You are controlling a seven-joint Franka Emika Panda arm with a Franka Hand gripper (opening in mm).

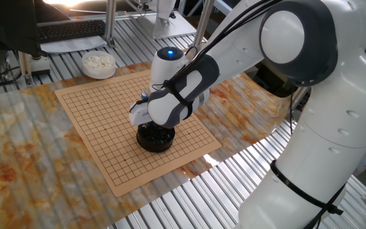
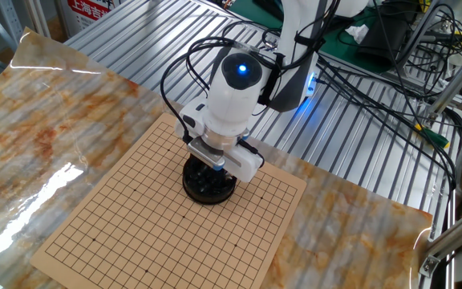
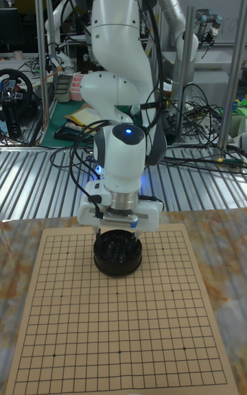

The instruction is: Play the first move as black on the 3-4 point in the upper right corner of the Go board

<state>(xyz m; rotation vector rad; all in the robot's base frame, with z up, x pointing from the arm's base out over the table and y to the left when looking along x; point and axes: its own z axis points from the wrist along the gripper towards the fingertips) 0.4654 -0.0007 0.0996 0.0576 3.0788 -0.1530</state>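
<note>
Gripper [image 3: 118,238] down inside black bowl [image 2: 209,184], fingers hidden among black stones [image 3: 119,249]; can't tell if clenched or released. Bowl on Go board [image 1: 100,143], nr one edge. White-stone bowl [image 1: 98,63] off board, beyond its far edge.

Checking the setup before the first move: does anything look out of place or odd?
Yes: the black bowl of stones sits on the Go board itself, covering grid crossings, while the bowl of white stones stands off the board. The gripper reaches into the black bowl. Nothing is spilled.
</note>
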